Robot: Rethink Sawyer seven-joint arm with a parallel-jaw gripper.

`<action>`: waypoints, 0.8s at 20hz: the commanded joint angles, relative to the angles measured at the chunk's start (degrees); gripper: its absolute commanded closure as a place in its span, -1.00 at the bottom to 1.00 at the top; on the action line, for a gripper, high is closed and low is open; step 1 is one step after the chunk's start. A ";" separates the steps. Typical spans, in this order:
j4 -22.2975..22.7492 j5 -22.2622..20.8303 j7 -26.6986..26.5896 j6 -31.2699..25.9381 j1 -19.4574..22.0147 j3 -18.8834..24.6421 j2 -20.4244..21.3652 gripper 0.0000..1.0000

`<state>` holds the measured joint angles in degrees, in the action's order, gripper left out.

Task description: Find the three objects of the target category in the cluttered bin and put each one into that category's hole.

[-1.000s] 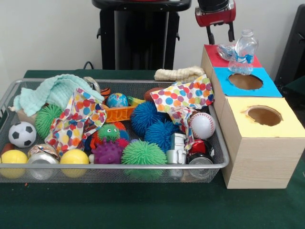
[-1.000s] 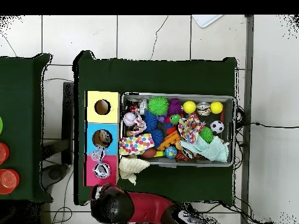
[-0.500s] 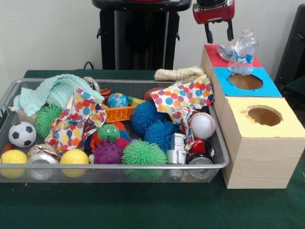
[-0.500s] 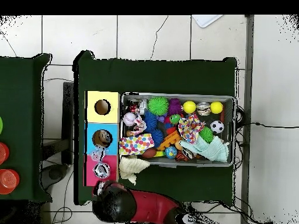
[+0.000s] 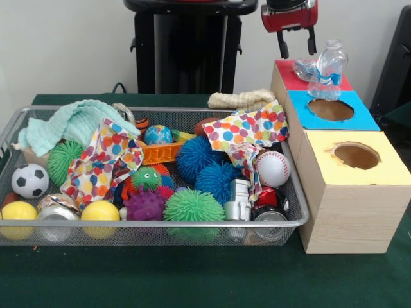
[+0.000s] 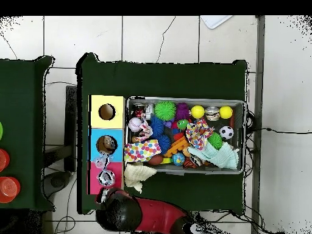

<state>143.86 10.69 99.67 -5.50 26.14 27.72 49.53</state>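
Bin: wire mesh, crowded.
Yellow balls: two, at the near rim.
Metal cans: two that I can count surely, one at each near corner.
Soccer ball: one. Baseball: one.
Spiky balls: six showing; soft and springy, I judge.
Polka-dot cloths: two, draped over other things.
Mint cloth: one, at the far left.
Boxes: three in a row, yellow nearest, then blue, then red.
Plastic bottle: one, standing on the blue box's far edge, not dropped through. A clear crumpled thing lies beside it; I cannot tell what it is.
Handling: probably light, thin-walled, slick and easily crushed; I'd pinch it across the body just under the shoulder.
Gripper: above the red box's far side, fingers spread, holding nothing.
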 commanded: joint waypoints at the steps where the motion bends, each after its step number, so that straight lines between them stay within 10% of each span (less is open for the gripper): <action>1: -4.53 4.43 13.42 -1.68 -0.12 3.01 -2.25 -1.00; 16: -5.03 3.83 13.31 0.69 0.32 3.13 -4.38 -1.00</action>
<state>143.84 10.91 99.67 -5.49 25.91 27.75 47.43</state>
